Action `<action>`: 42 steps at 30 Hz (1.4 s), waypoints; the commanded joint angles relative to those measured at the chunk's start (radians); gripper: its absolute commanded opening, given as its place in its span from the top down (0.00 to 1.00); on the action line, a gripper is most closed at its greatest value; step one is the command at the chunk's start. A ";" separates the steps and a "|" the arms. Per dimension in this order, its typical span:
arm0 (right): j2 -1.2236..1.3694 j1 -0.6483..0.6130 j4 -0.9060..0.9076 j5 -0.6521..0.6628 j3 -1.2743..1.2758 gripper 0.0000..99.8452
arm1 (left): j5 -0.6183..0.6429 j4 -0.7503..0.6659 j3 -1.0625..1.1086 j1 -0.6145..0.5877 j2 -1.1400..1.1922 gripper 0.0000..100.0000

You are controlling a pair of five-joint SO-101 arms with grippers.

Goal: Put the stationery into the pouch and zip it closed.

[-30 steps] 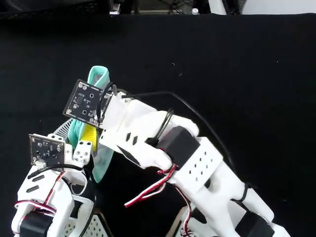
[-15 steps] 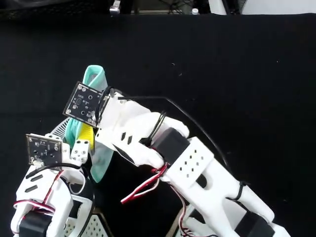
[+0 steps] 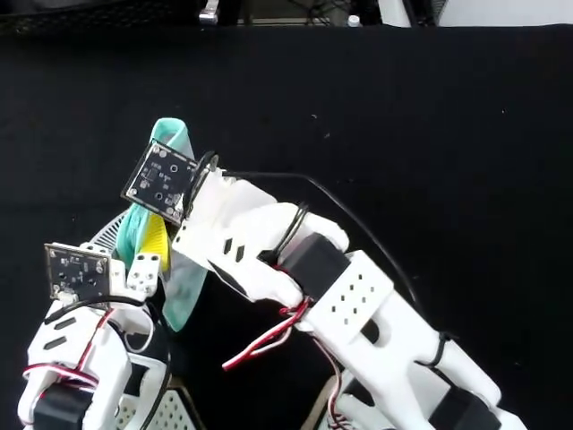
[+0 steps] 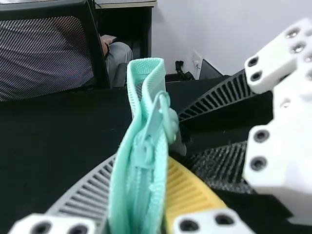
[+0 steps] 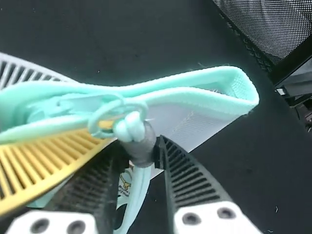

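In the high view the pouch (image 3: 172,136) is being held on edge at the left of the frame. Its teal band is running from the upper centre-left down toward the lower left, above the black table (image 3: 421,116). The left arm is coming up from the lower left corner. The left claw (image 3: 143,224) is clamping the pouch's lower part between its grey finger (image 3: 112,235) and its yellow finger (image 3: 158,240). The right arm is stretching in from the lower right corner, and its wrist is hanging over the middle of the pouch.

In the left wrist view the pouch (image 4: 144,78) is rising between the grey finger (image 4: 83,195) and the yellow finger (image 4: 187,195), both of which are pressing on its sides. The zipper is running along its upper edge, and the pull (image 4: 165,114) is sitting partway along it. The black fingers (image 4: 219,97) of the right claw are reaching in just beside the pull.

In the right wrist view the right claw (image 5: 139,146) is pinching the pull (image 5: 131,127), with its two black fingers (image 5: 190,180) pressed together on the pull's grey stub. The pouch (image 5: 204,92) is stretching away from the claw to a rounded far end, and pale mesh is showing below the band. I cannot tell how far the zipper is closed.
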 commanded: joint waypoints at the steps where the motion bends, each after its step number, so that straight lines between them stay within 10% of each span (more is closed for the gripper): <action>1: -0.045 -0.015 -0.038 -0.026 -0.015 0.91 | 0.003 0.014 0.013 0.002 0.002 0.97; 6: -0.045 -0.018 -0.040 -0.020 -0.015 0.80 | 0.002 0.014 0.013 0.002 0.002 0.97; 42: -0.280 -0.092 -0.298 -0.121 0.300 0.90 | 0.064 0.008 -0.010 -0.085 -0.028 0.97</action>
